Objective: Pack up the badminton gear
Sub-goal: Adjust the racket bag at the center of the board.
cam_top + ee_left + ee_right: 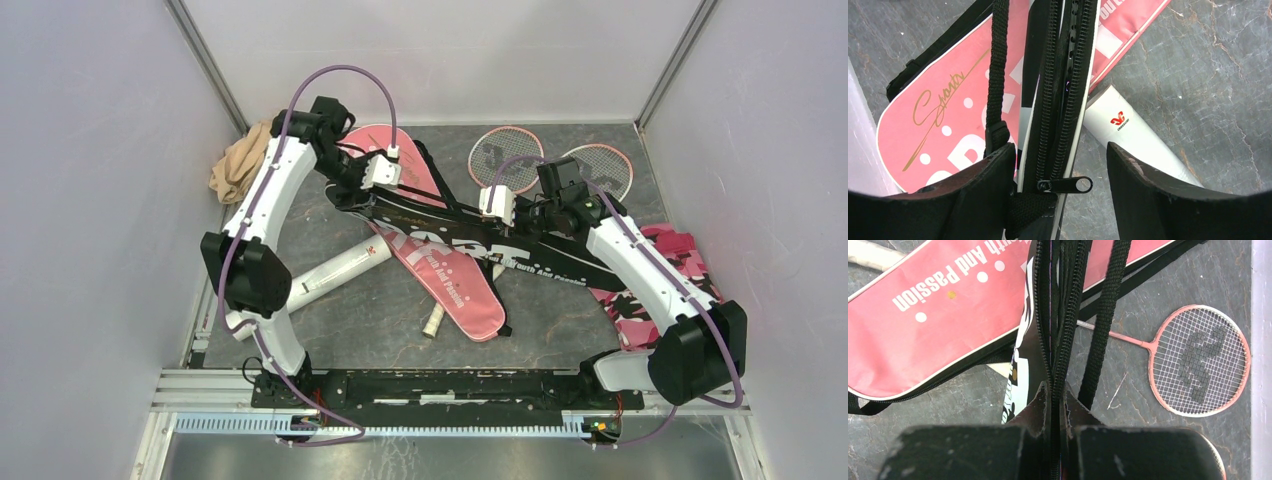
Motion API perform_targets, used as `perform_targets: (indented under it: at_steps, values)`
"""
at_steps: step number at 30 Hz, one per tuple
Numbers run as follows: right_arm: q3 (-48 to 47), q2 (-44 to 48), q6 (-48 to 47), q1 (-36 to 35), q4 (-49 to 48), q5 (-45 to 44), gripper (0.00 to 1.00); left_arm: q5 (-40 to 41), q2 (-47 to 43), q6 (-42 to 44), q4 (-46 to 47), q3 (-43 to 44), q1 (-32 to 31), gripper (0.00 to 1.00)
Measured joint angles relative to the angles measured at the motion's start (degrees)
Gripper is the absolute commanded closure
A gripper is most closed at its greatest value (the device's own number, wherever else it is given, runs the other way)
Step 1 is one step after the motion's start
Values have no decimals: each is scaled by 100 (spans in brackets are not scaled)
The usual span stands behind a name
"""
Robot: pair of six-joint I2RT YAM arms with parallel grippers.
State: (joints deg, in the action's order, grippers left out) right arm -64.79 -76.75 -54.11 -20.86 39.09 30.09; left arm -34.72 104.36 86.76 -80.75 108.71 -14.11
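Note:
A black racket bag [545, 258] is held up on edge between my two grippers, above a pink racket bag [455, 285]. My left gripper [1059, 152] is open, its jaws on either side of the black bag's zipped edge, with the zipper pull [1066, 185] lying between them. The right gripper [1055, 390] is shut on the same zipper edge further along. A white tube [338, 272] lies to the left. Two pink-framed rackets [507, 158] [603, 170] rest at the back right. A white handle [433, 320] sticks out from under the pink bag.
A beige cloth [240, 160] is bunched at the back left corner. A pink camouflage cloth [665, 265] lies under the right arm. Black carry straps [996, 75] hang from the bags. Grey walls enclose the dark tabletop [380, 330].

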Motion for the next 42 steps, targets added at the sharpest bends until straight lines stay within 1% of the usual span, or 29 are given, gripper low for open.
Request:
perform_targets:
  at_steps: [3,7,12,22,31,36,39,42]
  values:
    - [0,0,-28,0,-2,-22,100,-76,33,101,-31,33,66,33]
    - [2,0,-66,0,-4,-37,100,-227,94,229,-146,120,190,35]
    - [33,0,-107,0,-35,-42,100,-391,105,341,-236,129,321,38]
    - [68,0,-131,4,-68,-39,100,-549,107,466,-321,140,479,50]
    - [-15,-116,-129,120,-17,107,100,-568,105,719,-308,133,511,66]
    - [-356,-422,-101,280,190,262,100,-636,31,857,-162,-42,535,77]
    - [-643,-640,-15,391,341,339,100,-723,-52,901,-22,-140,553,86]
    - [-914,-822,55,494,459,337,100,-852,-131,905,192,-291,575,92]
